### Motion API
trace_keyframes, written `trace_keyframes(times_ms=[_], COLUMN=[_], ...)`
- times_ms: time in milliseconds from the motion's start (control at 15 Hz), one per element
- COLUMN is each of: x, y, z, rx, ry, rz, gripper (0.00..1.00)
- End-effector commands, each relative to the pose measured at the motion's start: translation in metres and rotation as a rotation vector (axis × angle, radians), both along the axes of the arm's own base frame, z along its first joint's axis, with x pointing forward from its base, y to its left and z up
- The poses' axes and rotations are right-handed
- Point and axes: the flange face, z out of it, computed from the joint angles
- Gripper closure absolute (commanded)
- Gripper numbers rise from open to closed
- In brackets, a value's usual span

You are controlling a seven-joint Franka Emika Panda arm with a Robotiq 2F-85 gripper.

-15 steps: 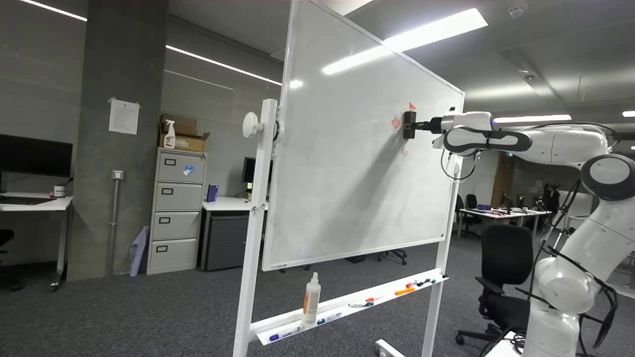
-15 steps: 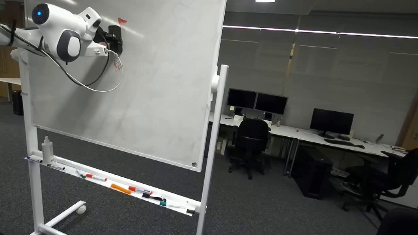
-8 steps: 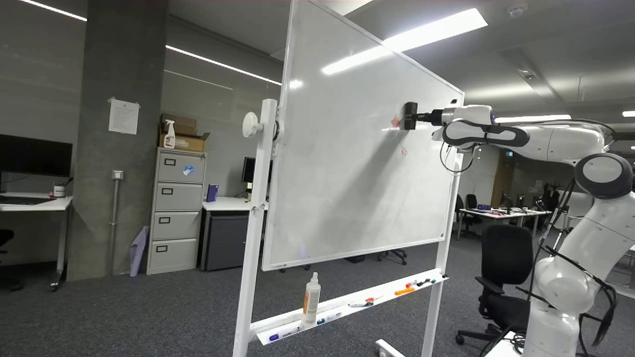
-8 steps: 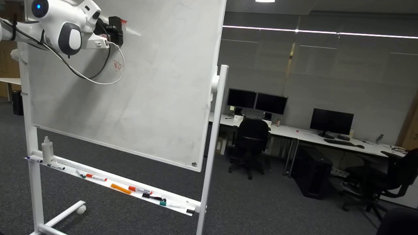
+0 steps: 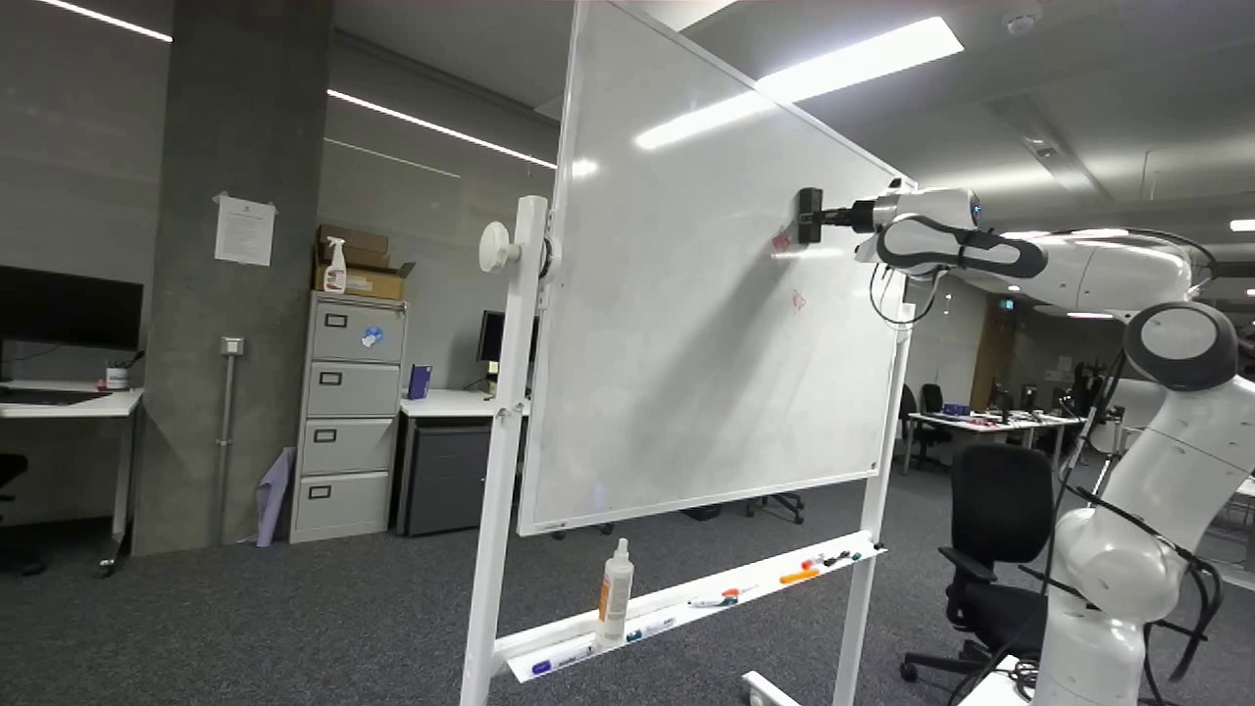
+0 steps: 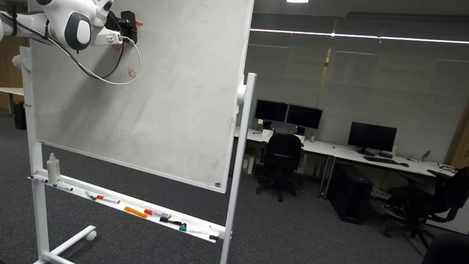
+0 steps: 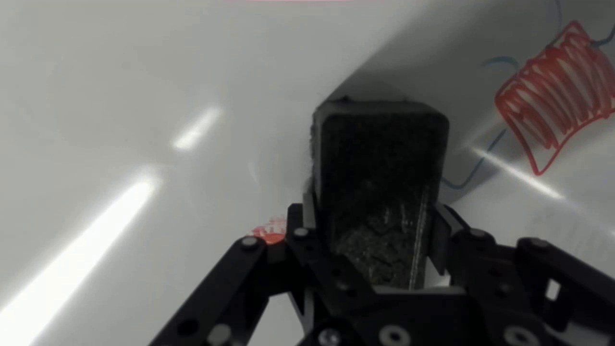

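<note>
Gripper (image 7: pixel 375 216): jaws clamped on the sides of one black eraser (image 7: pixel 379 154); eraser: lies against the upper part of the whiteboard (image 5: pixel 677 333), just beside red scribbles (image 7: pixel 559 91); tray (image 5: pixel 711 583), below the whiteboard: bears one upright bottle (image 5: pixel 615 596) and assorted markers (image 6: pixel 135 212).

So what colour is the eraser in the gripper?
Black, with some greyish specks; the eraser shows best in the wrist view.

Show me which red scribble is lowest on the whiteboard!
The red scribble well below the black eraser, with a gap between; the other two red marks sit higher and nearer the eraser.
</note>
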Motion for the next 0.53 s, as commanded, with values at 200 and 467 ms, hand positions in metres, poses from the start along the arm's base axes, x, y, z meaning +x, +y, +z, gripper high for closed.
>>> trace_keyframes(times_ms=[200,467], x=[0.020,0.018], y=[-0.007,-0.022], z=[0.024,0.028], rx=[-0.022,0.001], ry=[0.025,0.018], rz=[-0.017,-0.038], gripper=[0.69,0.69])
